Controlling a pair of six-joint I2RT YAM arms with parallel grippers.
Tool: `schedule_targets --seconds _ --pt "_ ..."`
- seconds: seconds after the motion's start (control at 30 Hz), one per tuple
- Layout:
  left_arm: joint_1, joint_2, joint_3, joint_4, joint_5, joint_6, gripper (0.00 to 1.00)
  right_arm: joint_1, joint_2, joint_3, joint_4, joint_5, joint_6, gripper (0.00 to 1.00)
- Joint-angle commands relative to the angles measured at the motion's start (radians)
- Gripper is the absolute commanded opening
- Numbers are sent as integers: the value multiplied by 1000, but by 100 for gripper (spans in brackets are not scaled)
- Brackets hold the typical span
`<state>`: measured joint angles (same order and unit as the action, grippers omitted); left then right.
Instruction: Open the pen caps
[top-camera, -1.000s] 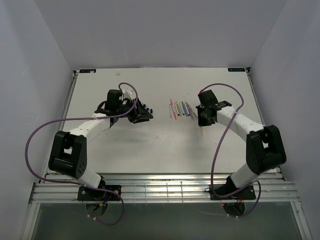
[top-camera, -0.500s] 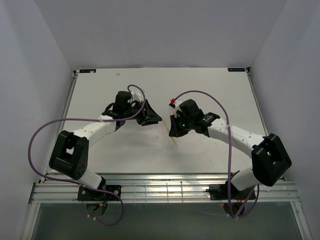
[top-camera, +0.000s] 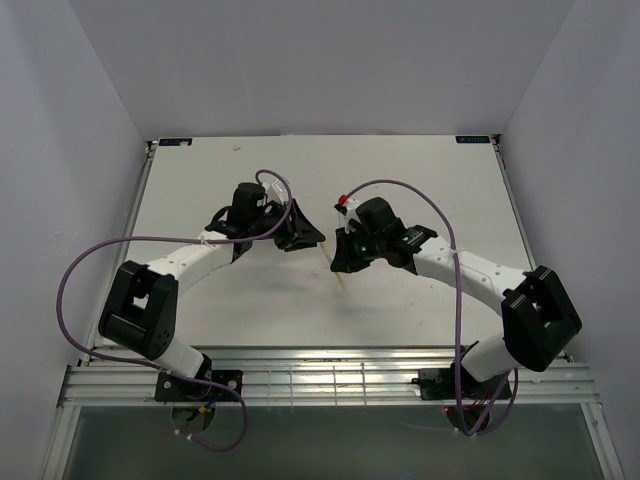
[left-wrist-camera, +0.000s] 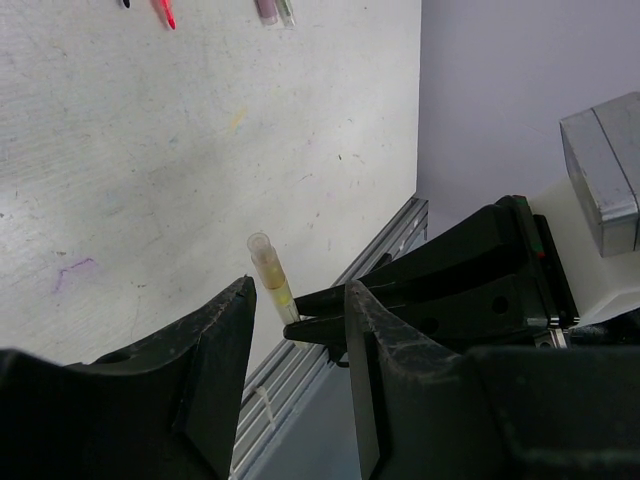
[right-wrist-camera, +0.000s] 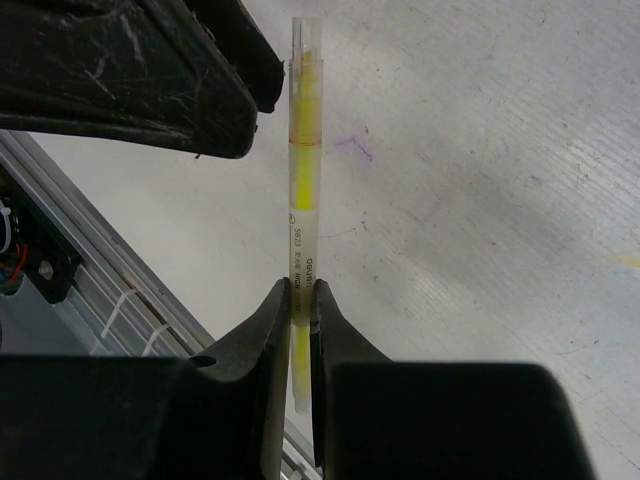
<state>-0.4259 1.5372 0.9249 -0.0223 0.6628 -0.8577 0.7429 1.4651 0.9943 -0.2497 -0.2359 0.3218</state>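
Two robot arms meet above a white surface (top-camera: 430, 170). The right pincer (right-wrist-camera: 300, 300) is clamped on the barrel of a yellow pen (right-wrist-camera: 303, 170), held in the air with its pale cap (right-wrist-camera: 303, 38) pointing at the left pincer (left-wrist-camera: 298, 298). That pincer stands partly open and empty, just beside the cap (not touching it). Other pens (left-wrist-camera: 166, 12) lie well apart on the surface. The step in hand seems to be lining up; next the left jaws must straddle the cap, close, and pull along the barrel.

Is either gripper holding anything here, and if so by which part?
The right gripper grips a yellow pen low on its barrel, near the back end; the other end sticks out free. The left gripper is open and holds nothing.
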Motion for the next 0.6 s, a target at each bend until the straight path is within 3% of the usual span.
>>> schedule_targets --seconds 0.0,0.4,0.57 --pt "-5 -3 28 15 -12 5 51 9 -20 37 43 -16 8 8" --pt "-7 41 51 15 -8 9 50 30 -12 63 64 -28 19 8" --pt "-7 49 65 7 -6 20 40 33 -3 67 66 -23 17 8"
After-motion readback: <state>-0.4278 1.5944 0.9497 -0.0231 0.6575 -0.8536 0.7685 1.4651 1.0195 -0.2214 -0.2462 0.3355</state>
